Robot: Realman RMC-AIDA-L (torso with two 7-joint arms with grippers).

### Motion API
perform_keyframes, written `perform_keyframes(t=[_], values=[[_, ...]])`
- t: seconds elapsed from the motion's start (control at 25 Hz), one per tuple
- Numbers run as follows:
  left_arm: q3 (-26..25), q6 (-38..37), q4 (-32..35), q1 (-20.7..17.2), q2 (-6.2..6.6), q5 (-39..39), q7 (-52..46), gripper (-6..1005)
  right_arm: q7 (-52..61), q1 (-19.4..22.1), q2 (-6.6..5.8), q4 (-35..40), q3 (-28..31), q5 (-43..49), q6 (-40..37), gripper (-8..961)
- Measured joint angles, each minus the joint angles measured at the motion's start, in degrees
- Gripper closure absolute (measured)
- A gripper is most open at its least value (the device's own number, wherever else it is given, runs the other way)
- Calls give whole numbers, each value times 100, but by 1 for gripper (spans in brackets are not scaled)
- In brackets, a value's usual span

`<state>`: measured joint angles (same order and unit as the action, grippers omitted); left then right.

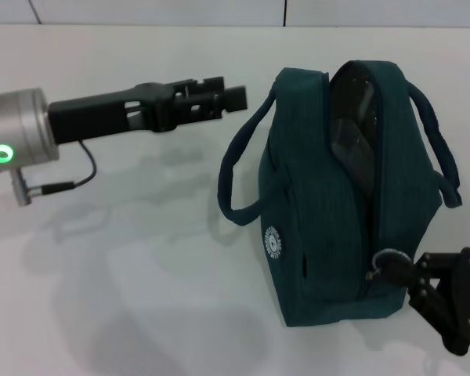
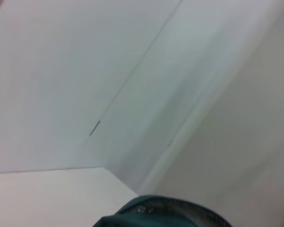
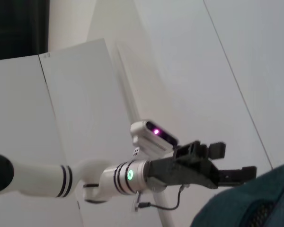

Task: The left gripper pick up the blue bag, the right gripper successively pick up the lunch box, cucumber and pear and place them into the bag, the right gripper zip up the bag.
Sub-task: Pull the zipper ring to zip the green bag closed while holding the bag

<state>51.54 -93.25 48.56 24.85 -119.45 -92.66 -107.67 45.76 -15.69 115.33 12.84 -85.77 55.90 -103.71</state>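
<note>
The blue bag (image 1: 329, 227) stands upright on the white table, right of centre, and its top edge also shows in the left wrist view (image 2: 165, 215) and the right wrist view (image 3: 255, 203). Its top gapes at the far end, showing a dark inside (image 1: 352, 133). The zipper pull (image 1: 385, 262) sits at the bag's near end. My right gripper (image 1: 407, 274) is at the near right corner of the bag, shut on that pull. My left gripper (image 1: 233, 92) hovers open and empty just left of the bag's left handle (image 1: 239, 164). Lunch box, cucumber and pear are out of view.
The white table (image 1: 125, 266) stretches left of and in front of the bag. The bag's right handle (image 1: 442, 157) droops over its far right side. A white wall panel seam (image 2: 132, 71) lies behind the table.
</note>
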Motion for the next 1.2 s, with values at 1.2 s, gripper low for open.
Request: perform_keyframes(t=[1.2], values=[[277,-1455,-1575,-1354,19,682,4024,227,200,-1246,72,264,-54,-1038,365,900]])
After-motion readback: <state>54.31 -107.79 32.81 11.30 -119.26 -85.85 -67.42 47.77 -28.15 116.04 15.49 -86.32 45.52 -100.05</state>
